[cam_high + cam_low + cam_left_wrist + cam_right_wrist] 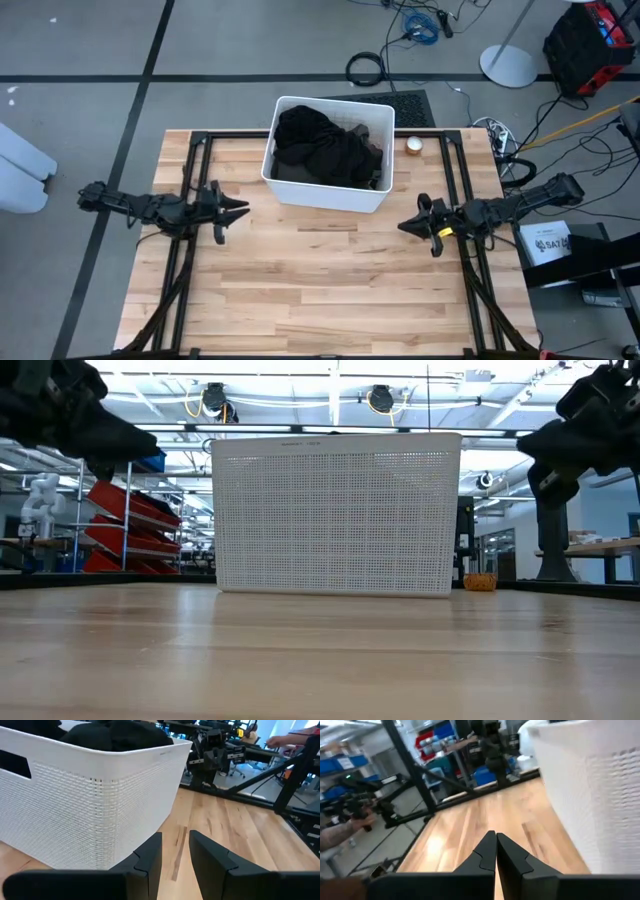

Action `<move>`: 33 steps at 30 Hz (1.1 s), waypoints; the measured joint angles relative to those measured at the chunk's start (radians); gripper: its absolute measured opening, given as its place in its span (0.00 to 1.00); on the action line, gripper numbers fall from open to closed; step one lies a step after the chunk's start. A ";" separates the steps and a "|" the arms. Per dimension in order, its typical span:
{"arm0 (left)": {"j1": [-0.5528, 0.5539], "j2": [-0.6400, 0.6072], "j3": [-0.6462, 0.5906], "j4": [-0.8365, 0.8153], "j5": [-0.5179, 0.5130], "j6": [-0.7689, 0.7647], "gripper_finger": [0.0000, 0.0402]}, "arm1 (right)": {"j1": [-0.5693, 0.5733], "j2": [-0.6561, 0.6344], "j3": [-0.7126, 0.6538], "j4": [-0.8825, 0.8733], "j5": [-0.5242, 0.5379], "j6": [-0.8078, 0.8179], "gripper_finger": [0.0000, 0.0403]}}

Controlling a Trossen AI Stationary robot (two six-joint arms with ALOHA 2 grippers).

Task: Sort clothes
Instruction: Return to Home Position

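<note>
Clothes (325, 148), all black, heaped in white bin (330, 197), upper centre of high view. Left hand (238, 211) slightly parted, empty; right hand (405, 226) pinched closed, empty. Both flank bin. Risk: an arm swinging wide could clip bin, shifting it

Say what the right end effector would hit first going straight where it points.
Probably the left end effector opposite; the right end effector looks set to pass just clear of the white bin over the table.
</note>
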 joint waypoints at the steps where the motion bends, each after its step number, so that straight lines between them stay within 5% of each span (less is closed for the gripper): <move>1: 0.000 -0.001 -0.004 0.003 0.002 0.004 0.27 | -0.001 -0.002 0.000 0.001 -0.021 -0.001 0.00; 16: 0.025 -0.033 -0.042 0.074 0.050 0.094 0.27 | -0.199 -0.145 0.000 -0.153 -0.200 -0.052 0.00; 25: 0.025 -0.025 -0.087 0.097 0.133 0.050 0.27 | -0.241 -0.138 0.000 -0.157 -0.200 -0.160 0.00; 33: 0.025 -0.016 -0.086 0.091 0.061 0.126 0.27 | -0.243 -0.138 0.000 -0.151 -0.175 -0.136 0.00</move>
